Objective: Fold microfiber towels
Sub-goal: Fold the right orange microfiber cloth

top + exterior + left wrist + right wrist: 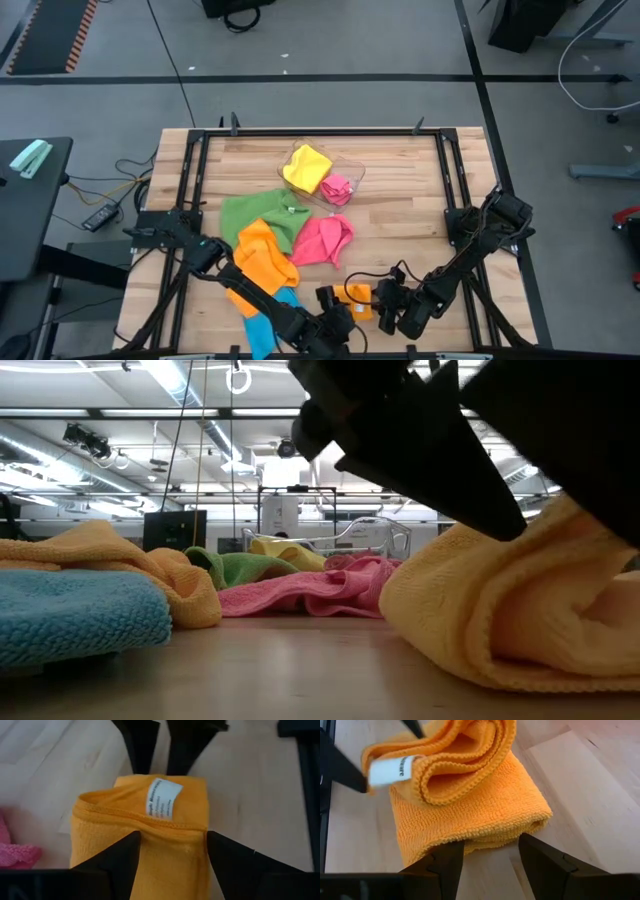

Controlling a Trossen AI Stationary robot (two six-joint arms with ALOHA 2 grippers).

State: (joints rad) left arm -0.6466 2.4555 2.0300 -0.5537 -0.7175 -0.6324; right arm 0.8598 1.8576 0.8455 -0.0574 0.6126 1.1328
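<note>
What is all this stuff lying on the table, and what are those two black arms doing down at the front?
folded orange towel: one, orange with a white label, front edge of the table, between the two pincers
loose orange towel: one, orange, left of centre
blue towel: one, blue, front left, partly under the left arm
green towel: one, green, left of centre
pink towel: one, pink, centre
yellow towel: one, yellow, in the tray
second pink towel: one, pink, in the tray
clear tray: one, transparent, back centre
table: one, light wood
left pincer: open, astride the folded orange towel
right pincer: fingers apart, at the folded orange towel's edge
</note>
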